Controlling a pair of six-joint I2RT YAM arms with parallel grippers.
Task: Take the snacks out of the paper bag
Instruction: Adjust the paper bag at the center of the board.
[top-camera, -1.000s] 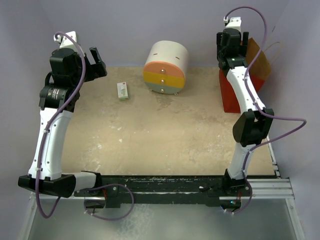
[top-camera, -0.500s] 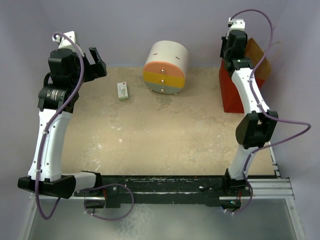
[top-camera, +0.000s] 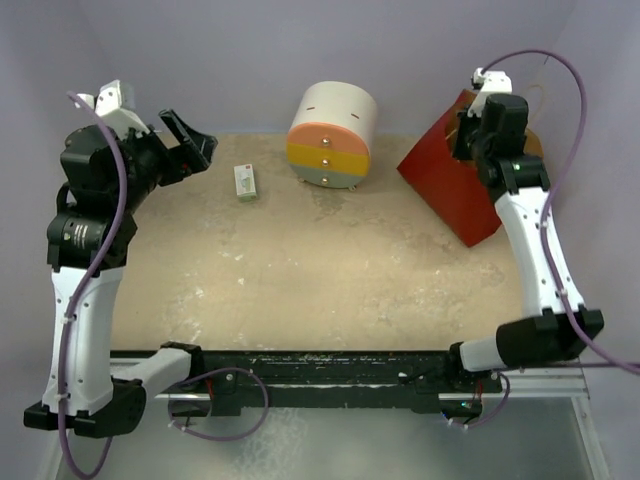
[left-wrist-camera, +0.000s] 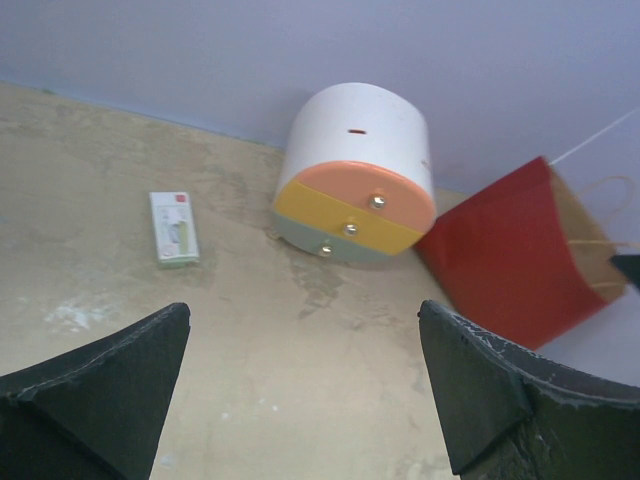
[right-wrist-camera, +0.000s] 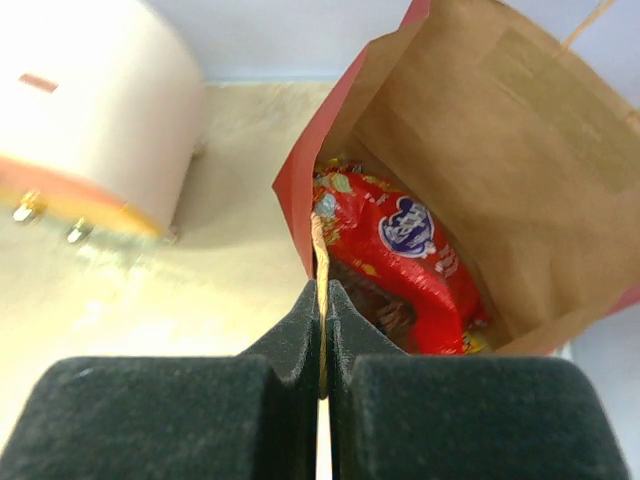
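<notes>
While a thin handle is pinched in the closed right gripper, the paper bag is tipped at the far right of the table, apparently so that the red chip bag inside is exposed, and the left gripper is held spread and empty.

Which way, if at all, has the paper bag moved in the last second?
Yes: the paper bag has tilted, its red side now nearer the drawer unit.
</notes>
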